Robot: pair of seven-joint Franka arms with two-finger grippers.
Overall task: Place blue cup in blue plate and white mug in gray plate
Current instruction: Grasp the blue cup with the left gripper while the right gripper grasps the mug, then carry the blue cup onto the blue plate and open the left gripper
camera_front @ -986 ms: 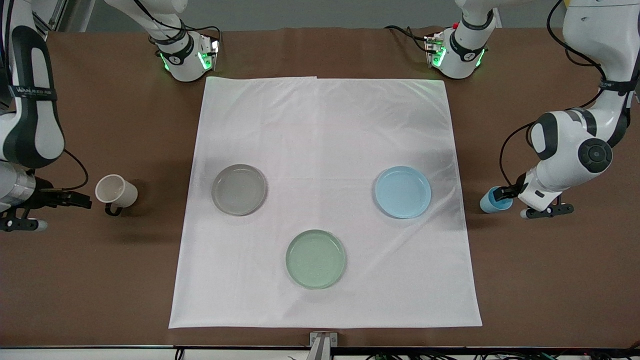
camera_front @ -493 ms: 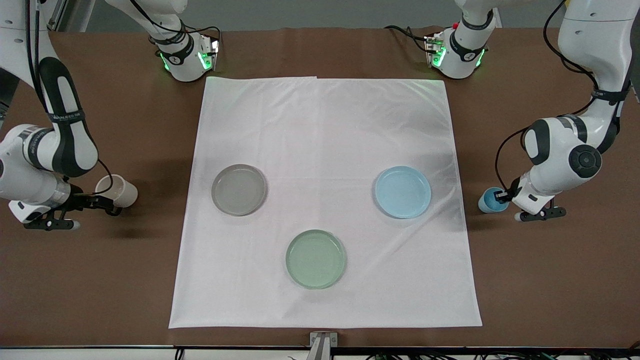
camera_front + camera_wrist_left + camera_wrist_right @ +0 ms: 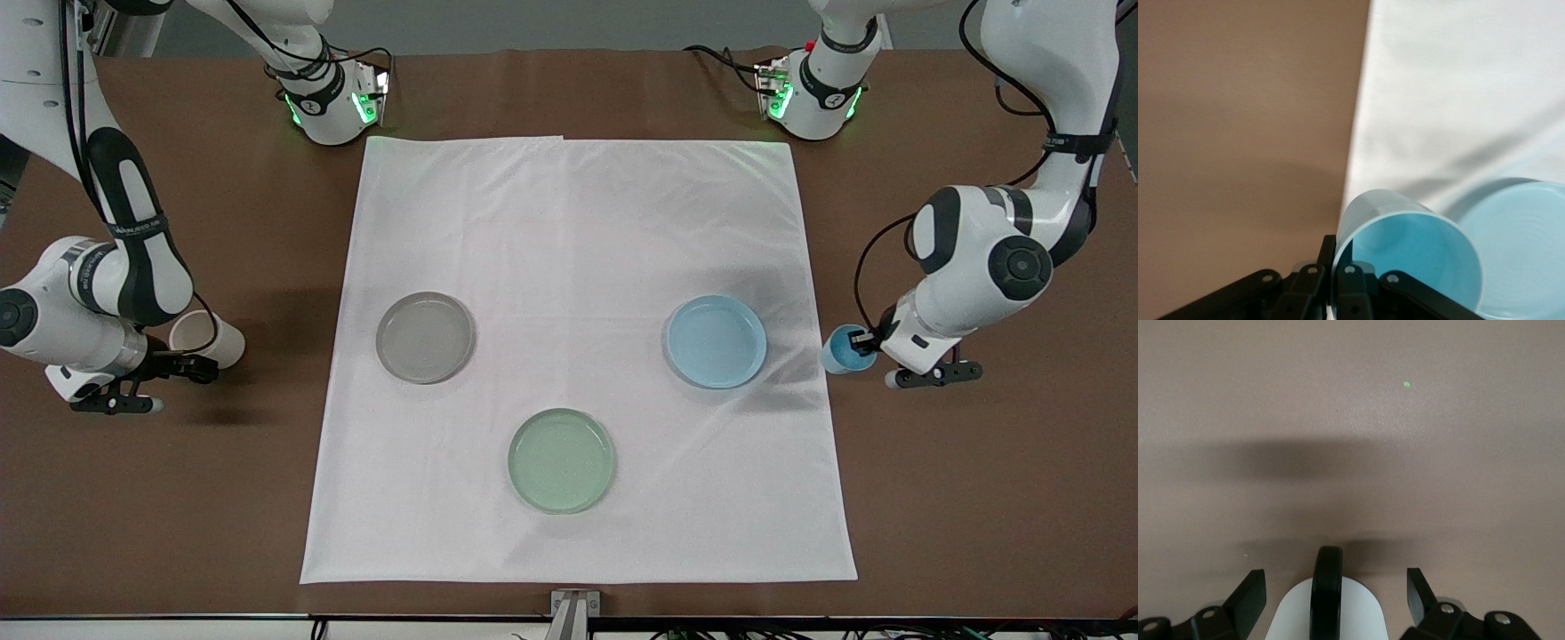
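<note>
Since a second ago the left gripper (image 3: pixel 861 348), clamped on the cup (image 3: pixel 838 352) rim, has carried it to the cloth (image 3: pixel 578 222) edge beside the blue plate (image 3: pixel 717 341). The right gripper (image 3: pixel 1331 590) has closed in; its fingers stand apart astride the mug (image 3: pixel 206 339) handle, well apart from the gray plate (image 3: pixel 425 337).

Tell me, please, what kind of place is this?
Probably a robotics lab set up for testing. Two robot arm bases stand bolted along a brown table, a white cloth marks the work area, and the only things laid out are three plain plates, such as the green plate, and two cups.
</note>
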